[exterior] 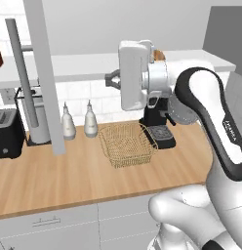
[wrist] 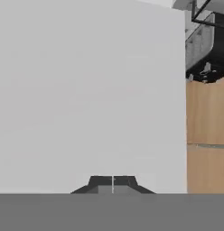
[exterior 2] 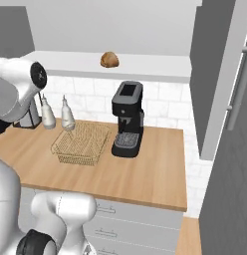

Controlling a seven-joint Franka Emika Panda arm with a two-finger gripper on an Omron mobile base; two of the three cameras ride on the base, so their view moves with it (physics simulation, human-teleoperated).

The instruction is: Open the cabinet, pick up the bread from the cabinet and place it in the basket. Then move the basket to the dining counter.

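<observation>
With both cabinet (exterior 2: 215, 74) doors swung wide, we see the bread (exterior 2: 109, 59) sitting on the pale inner shelf, above the black coffee machine (exterior 2: 128, 119). Our gripper (wrist: 113, 181) faces a flat grey panel, its jaws pressed together on nothing. Down on the wooden worktop (exterior: 69, 173), the basket (exterior: 127, 144) stands just beside the coffee machine, with two white bottles (exterior: 79, 120) near it.
</observation>
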